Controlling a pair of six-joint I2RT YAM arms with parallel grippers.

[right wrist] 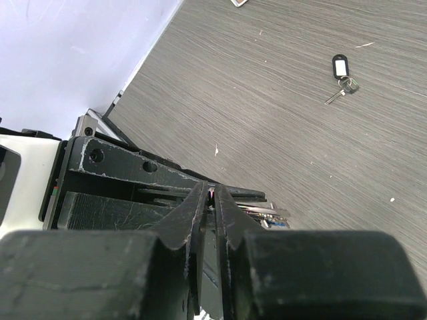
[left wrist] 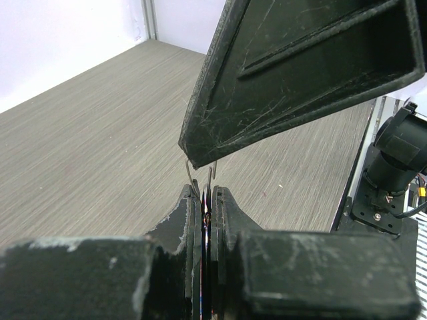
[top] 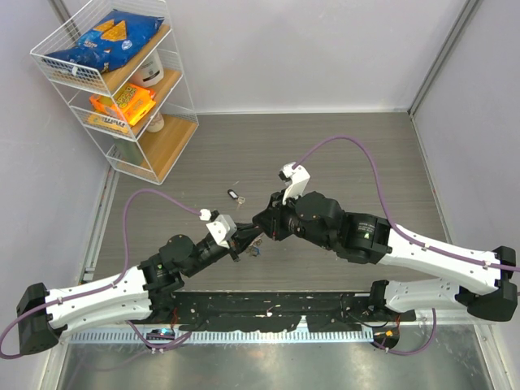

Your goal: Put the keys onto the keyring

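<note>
Over the middle of the surface [top: 341, 146], the left claw [left wrist: 205, 195] clamps the keyring [left wrist: 189, 172], the right claw [right wrist: 208, 195] pinched almost together against it beside bunched keys [right wrist: 263, 213], while the tagged key [right wrist: 340, 72] lies well apart, apparently not yet threaded.

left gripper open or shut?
Shut on the keyring: jaws of the left gripper nearly meet, thin wire pinched between them.

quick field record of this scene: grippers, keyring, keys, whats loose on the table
left gripper: shut on the keyring, wire showing above its fingertips
right gripper: shut, tip at the keyring wire, grip unclear
keys: silvery bunch beside the left gripper
tagged key: lying on the table, apart from both grippers
wire shelf: snack bags, far left corner
</note>
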